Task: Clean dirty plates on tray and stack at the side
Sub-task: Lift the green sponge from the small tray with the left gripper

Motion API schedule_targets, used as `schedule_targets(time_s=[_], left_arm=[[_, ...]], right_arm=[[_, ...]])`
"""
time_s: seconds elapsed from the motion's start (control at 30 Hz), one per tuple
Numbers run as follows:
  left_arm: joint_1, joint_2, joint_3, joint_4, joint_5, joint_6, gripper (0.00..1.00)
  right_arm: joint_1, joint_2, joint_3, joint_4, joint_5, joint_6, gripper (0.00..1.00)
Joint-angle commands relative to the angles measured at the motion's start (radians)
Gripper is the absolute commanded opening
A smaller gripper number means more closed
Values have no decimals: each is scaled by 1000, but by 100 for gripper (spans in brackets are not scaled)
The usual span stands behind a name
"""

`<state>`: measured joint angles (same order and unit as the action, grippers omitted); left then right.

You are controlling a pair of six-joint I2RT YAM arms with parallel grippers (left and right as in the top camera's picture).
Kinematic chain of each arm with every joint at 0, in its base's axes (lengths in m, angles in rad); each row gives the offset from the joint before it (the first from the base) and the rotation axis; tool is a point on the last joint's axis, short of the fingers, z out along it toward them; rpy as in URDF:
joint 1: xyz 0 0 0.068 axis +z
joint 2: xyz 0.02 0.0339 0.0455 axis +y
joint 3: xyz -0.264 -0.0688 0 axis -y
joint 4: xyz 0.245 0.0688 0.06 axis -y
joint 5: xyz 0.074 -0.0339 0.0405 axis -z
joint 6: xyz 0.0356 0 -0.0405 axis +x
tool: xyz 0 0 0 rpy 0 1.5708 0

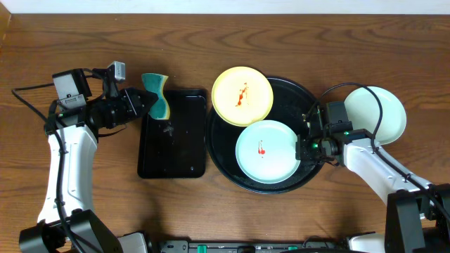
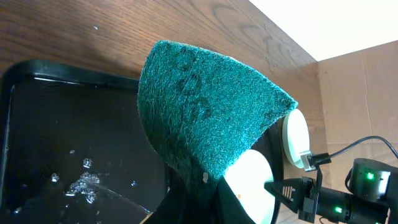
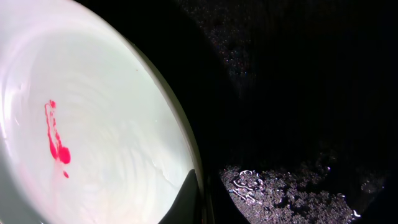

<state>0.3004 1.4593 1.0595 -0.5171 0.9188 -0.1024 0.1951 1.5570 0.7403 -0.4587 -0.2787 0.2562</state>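
A light blue plate (image 1: 267, 151) with a red smear lies in the round black tray (image 1: 309, 98). A pale yellow plate (image 1: 242, 95) with a red smear leans on the tray's upper left rim. A third pale blue plate (image 1: 376, 112) sits on the table to the right of the tray. My right gripper (image 1: 304, 144) is shut on the right rim of the smeared blue plate (image 3: 93, 124), with one finger on its inner face (image 3: 202, 199). My left gripper (image 1: 144, 105) is shut on a green sponge (image 1: 156, 95) and holds it (image 2: 205, 118) over the rectangular tray's top left corner.
A smaller rectangular black tray (image 1: 172, 133) lies left of the round tray, and water drops show in it in the left wrist view (image 2: 62, 143). The round tray's floor (image 3: 298, 93) is wet. Cables run from both arms.
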Motion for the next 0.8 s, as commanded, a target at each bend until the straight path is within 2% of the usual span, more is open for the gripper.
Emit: schedule_targets(time_s=[0.0,0.3,0.37,0.53,0.7,0.77], left_arm=[[4,-6,-9,3,40,20,7],[-18,-6,-9,-1,24,-7,7],[-59,-6,-9,-18,-82,-7,7],[-243,18,-9,-65,-509,-21,7],[-433,95,-9,-99,-949,-210,7],[-491,128,-8,-103,-1051,-230,7]], right_arm=[[10,10,-3,4,13,13,1],[10,10,-3,4,13,13,1],[10,10,-3,6,13,15,1],[10,10,-3,6,13,21,1],[10,10,-3,6,13,21,1],[10,10,-3,6,13,20,1]])
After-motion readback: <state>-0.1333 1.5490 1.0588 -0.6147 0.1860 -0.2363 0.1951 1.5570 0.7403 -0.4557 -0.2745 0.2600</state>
